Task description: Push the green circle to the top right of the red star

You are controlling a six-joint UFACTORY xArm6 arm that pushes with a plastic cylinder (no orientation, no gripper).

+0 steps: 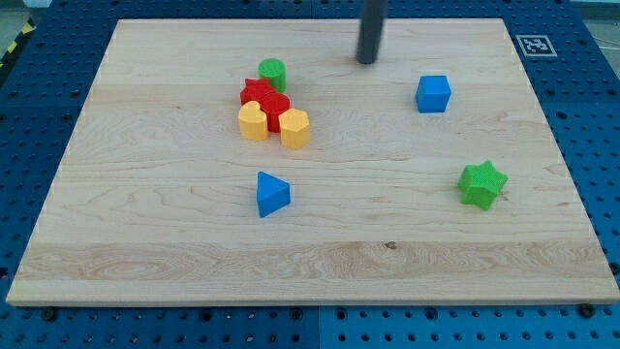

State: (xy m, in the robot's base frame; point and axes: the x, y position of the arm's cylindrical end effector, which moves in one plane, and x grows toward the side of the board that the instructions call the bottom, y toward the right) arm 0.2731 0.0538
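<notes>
The green circle (272, 73) sits at the upper left of the board, touching the top right edge of the red star (256, 93). A second red block (276, 107) lies just below and right of the star. My tip (367, 60) is at the view's top centre, well to the right of the green circle and apart from every block. The rod rises out of the view's top.
Two yellow blocks (253, 122) (294, 128) press against the red ones from below. A blue triangle (271, 193) lies lower centre-left, a blue cube (433, 94) at upper right, a green star (481, 183) at right. The wooden board (145, 242) rests on a blue pegboard.
</notes>
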